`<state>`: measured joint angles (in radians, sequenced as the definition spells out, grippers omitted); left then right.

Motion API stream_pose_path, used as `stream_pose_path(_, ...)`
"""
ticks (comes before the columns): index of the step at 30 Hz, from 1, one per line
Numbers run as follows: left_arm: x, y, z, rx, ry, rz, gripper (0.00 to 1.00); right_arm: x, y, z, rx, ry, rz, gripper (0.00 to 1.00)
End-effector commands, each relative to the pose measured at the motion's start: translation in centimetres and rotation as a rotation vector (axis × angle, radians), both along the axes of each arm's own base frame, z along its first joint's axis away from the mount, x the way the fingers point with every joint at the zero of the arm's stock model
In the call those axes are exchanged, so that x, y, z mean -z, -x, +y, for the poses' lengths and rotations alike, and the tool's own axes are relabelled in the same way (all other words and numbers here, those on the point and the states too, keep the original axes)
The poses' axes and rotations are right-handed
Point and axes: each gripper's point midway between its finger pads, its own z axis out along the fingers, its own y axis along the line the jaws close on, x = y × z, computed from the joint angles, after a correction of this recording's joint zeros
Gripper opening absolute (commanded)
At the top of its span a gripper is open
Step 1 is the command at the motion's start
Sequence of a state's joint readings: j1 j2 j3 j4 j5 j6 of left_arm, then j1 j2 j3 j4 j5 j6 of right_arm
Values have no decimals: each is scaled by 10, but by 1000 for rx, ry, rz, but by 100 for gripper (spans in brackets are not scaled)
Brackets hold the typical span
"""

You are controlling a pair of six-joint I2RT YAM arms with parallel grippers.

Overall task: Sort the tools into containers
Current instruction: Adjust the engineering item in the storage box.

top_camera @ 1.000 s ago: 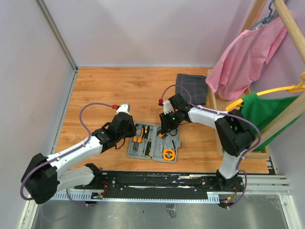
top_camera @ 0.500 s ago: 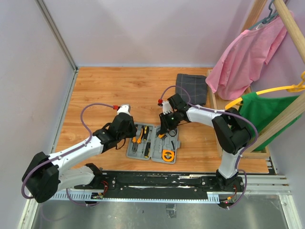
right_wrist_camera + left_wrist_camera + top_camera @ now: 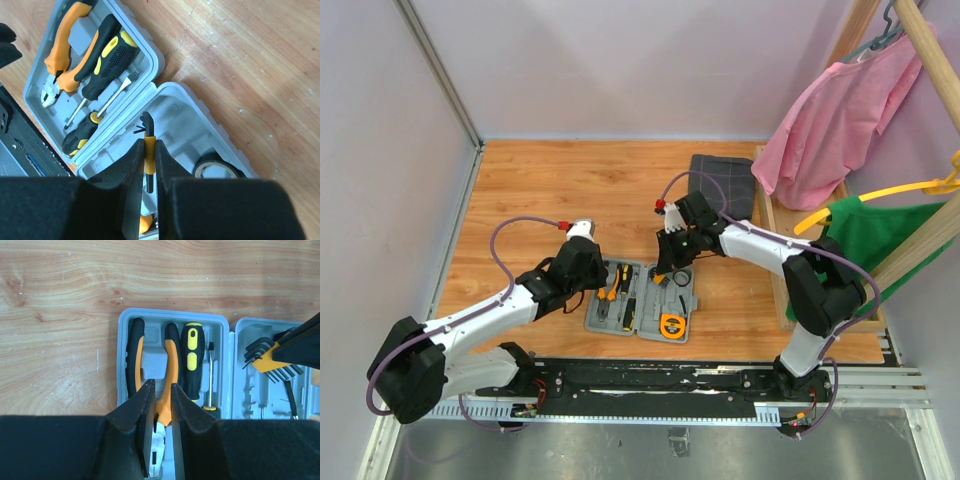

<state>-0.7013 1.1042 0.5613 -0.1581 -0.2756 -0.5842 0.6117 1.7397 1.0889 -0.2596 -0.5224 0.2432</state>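
Observation:
The grey tool case (image 3: 603, 318) lies open near the front of the table. Its left half holds orange-and-black pliers (image 3: 170, 360) and black-and-yellow screwdrivers (image 3: 191, 355). My left gripper (image 3: 160, 386) sits low over that half (image 3: 602, 282), its jaws nearly closed just above the pliers' orange handle. My right gripper (image 3: 148, 142) is shut on a yellow holder of black hex keys (image 3: 149, 150) and holds it just above the case's right half (image 3: 670, 272). That half also holds a round orange tape measure (image 3: 673, 323) and a black tape roll (image 3: 217, 170).
A dark grey checked folded cloth (image 3: 722, 185) lies behind the case on the right. A wooden rack with a pink garment (image 3: 835, 110), a green garment (image 3: 880, 235) and a yellow hanger stands at the right edge. Walls close the left and back.
My right gripper has shifted slightly back and up over the case's right half, now holding the hex keys. My left arm has barely moved.

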Motion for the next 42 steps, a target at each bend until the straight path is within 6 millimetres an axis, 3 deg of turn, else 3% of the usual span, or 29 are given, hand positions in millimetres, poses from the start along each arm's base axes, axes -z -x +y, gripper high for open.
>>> stream_pose_path(1, -9, -6, 3, -16, 13, -35, 23, -7, 4, -13, 77, 67, -18, 1)
stream_pose_path(11, -14, -2, 9, 0, -7, -46, 23, -15, 4, -43, 374, 342, -127, 0)
stream_pose_path(16, -15, 3, 13, 8, -15, -50, 23, -20, 3, -46, 441, 475, -184, 1)
stream_pose_path(34, -18, 13, 13, 41, 13, -59, 23, -19, -2, -24, 389, 698, -285, 1)
stream_pose_path(42, -16, 15, 15, 35, 16, -54, 23, -20, -4, -28, 375, 788, -339, 2)
